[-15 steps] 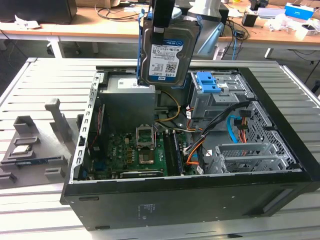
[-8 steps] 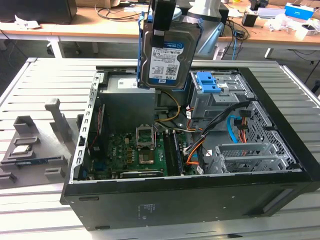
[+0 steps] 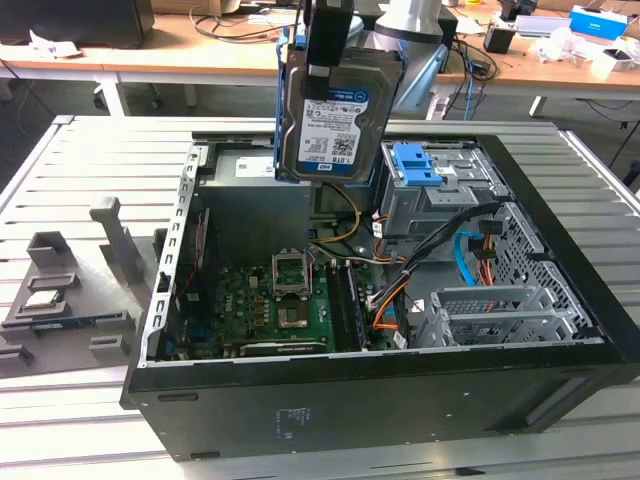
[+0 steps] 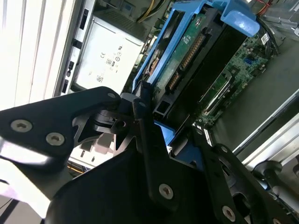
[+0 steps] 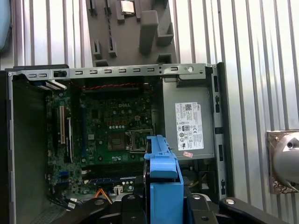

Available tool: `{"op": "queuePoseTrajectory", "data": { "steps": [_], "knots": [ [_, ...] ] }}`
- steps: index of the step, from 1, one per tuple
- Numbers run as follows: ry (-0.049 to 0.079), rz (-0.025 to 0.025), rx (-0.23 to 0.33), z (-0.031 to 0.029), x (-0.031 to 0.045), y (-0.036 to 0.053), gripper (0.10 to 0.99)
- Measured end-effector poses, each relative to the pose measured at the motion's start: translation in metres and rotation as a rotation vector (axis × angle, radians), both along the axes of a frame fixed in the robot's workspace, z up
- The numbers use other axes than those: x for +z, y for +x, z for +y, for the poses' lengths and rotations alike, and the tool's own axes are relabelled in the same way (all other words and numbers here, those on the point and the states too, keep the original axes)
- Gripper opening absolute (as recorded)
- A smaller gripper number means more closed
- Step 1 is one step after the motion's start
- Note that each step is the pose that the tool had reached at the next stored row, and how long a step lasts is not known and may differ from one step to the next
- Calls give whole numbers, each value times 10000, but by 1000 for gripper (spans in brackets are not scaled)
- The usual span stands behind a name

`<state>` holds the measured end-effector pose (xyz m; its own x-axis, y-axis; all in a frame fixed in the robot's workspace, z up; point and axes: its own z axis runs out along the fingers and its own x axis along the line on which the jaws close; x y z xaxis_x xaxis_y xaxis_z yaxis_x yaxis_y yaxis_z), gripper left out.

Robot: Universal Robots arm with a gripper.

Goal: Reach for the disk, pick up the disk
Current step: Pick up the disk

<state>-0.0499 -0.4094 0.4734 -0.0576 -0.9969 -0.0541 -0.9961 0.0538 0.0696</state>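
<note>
A lab or workshop is suggested. An opened black desktop computer case (image 3: 400, 400) is laid on a ribbed metal table (image 3: 100, 160). Behind that case, cluttered wooden benches (image 3: 200, 55) with cables are seen.

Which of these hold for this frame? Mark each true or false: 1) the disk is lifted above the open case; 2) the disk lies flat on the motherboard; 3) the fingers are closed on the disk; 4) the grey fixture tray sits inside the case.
1) True: the disk hangs above the open computer case, held by the gripper.
2) False: it is held upright in the air, clear of the motherboard.
3) True: the fingers clamp the disk's blue rails.
4) False: the grey fixture tray lies on the slatted table, outside the case, at the exterior view's left.
</note>
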Motion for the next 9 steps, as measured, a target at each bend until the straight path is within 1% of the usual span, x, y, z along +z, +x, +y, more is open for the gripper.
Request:
{"op": "queuePoseTrajectory", "data": {
  "steps": [7,9],
  "knots": [
    [0,0,1,-58,-8,0,365],
    [0,0,0,-87,-13,0,365]
  ]
}}
